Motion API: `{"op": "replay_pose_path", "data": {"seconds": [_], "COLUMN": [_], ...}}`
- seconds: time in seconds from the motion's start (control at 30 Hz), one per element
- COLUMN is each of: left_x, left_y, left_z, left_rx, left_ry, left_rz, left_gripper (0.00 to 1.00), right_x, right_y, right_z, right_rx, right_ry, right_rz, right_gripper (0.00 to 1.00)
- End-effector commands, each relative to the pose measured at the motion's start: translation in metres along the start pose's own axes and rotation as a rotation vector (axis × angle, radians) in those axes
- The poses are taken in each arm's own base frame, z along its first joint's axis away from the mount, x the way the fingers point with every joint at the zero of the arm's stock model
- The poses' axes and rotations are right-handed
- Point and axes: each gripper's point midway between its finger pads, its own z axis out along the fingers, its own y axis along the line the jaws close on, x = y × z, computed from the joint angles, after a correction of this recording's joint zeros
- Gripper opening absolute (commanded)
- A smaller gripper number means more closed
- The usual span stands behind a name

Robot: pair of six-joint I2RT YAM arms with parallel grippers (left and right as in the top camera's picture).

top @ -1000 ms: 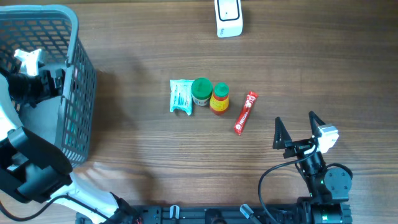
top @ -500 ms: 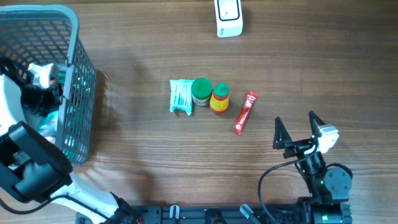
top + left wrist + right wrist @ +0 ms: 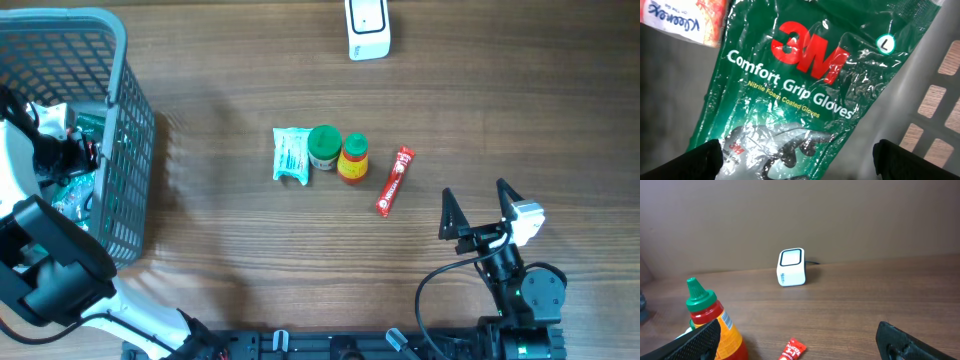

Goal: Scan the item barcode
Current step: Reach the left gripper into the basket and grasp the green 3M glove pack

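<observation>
Right gripper [image 3: 476, 200] idle near table's [image 3: 230, 250] front edge, jaws wide, empty. Left gripper [image 3: 800, 162] had dropped deeper into basket [image 3: 122, 150] at left edge in the last 1 s, wide open over glove pack [image 3: 805, 85], no grip yet. Pick looked imminent. Scanner [image 3: 367, 27] at far edge.

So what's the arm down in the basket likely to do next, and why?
Most likely it lowers a little and closes on the green glove packet. The left gripper hangs open directly over that packet inside the basket, its jaws spread to either side, gripping nothing. The packet has to come out to reach the white scanner on the table.
</observation>
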Motion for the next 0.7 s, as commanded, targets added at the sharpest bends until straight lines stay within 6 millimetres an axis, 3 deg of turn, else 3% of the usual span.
{"op": "replay_pose_path", "data": {"seconds": [0.0, 0.2, 0.37, 0.4, 0.53, 0.57, 0.67], "left_x": [0.010, 0.047, 0.058, 0.060, 0.059, 0.058, 0.050], "left_y": [-0.002, -0.013, -0.012, -0.010, -0.006, -0.006, -0.004], "left_z": [0.015, 0.060, 0.077, 0.079, 0.079, 0.079, 0.075], "left_rx": [0.000, 0.023, -0.016, -0.028, -0.043, -0.045, -0.055], "left_ry": [0.034, 0.094, 0.098, 0.101, 0.096, 0.092, 0.067], "left_rz": [0.039, 0.038, 0.048, 0.048, 0.047, 0.047, 0.014], "left_gripper": [1.00, 1.00, 0.98, 0.89, 0.16, 0.04, 0.04], "right_x": [-0.002, -0.002, -0.002, -0.002, -0.002, -0.002, -0.002], "right_y": [0.000, 0.000, 0.000, 0.000, 0.000, 0.000, 0.000], "right_z": [0.000, 0.000, 0.000, 0.000, 0.000, 0.000, 0.000], "right_rx": [0.004, 0.005, 0.005, 0.005, 0.005, 0.005, 0.005], "right_ry": [-0.010, -0.009, -0.010, -0.009, -0.009, -0.010, -0.009], "right_rz": [0.005, 0.005, 0.005, 0.005, 0.005, 0.005, 0.005], "right_gripper": [1.00, 1.00, 1.00, 1.00, 1.00, 1.00, 1.00]}}
